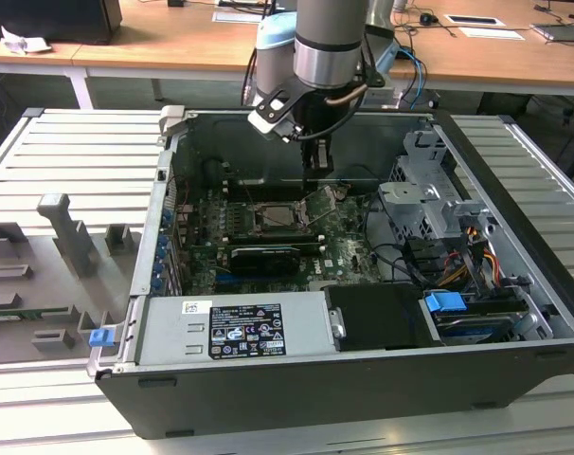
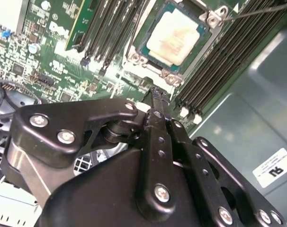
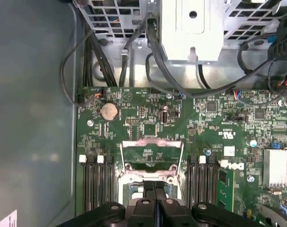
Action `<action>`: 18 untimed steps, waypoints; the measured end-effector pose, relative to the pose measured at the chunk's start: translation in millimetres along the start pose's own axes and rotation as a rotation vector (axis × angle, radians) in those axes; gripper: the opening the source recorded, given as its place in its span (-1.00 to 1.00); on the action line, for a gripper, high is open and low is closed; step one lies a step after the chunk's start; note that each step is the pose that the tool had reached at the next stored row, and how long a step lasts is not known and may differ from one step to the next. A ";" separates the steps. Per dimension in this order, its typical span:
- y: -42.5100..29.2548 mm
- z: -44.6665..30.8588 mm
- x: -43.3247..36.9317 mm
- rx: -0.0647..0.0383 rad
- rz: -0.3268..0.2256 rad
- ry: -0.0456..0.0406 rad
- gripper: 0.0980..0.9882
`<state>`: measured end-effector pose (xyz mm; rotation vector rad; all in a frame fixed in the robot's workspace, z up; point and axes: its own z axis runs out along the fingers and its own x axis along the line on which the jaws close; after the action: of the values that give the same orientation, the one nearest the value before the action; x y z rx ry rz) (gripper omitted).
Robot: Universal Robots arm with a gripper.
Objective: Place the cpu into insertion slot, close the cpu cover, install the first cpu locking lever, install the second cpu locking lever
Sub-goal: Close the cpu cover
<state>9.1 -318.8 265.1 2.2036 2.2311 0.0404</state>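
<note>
The cpu (image 2: 174, 35) lies flat in the insertion slot (image 2: 144, 47), its pale face up, with green board around it. In the exterior view the slot (image 1: 279, 218) sits mid-board inside the open computer case. The cpu cover (image 3: 153, 142), a silvery frame with a square window, stands tilted up and open at the slot's edge (image 1: 325, 201). My gripper (image 1: 317, 169) hangs just above the cover, its black fingers pressed together with nothing between them. It shows in both wrist views (image 2: 155, 93) (image 3: 154, 185). A thin lever rod (image 2: 259, 9) runs off from the slot's corner.
Long black memory slots (image 2: 214, 66) flank the socket on both sides. A grey drive cage (image 1: 424, 194) with cables (image 1: 410, 261) stands on the exterior view's right. The power supply (image 1: 235, 327) fills the case front. Grey fixtures (image 1: 69, 237) sit outside on the left.
</note>
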 end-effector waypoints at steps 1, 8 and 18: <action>1.6 0.3 0.0 0.000 0.000 -0.0001 -0.98; 10.1 1.1 -0.1 0.000 0.000 0.0000 -0.98; 20.7 1.3 -0.3 0.000 0.000 0.0000 -0.98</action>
<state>29.8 -318.8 264.2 2.2034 2.2314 0.0402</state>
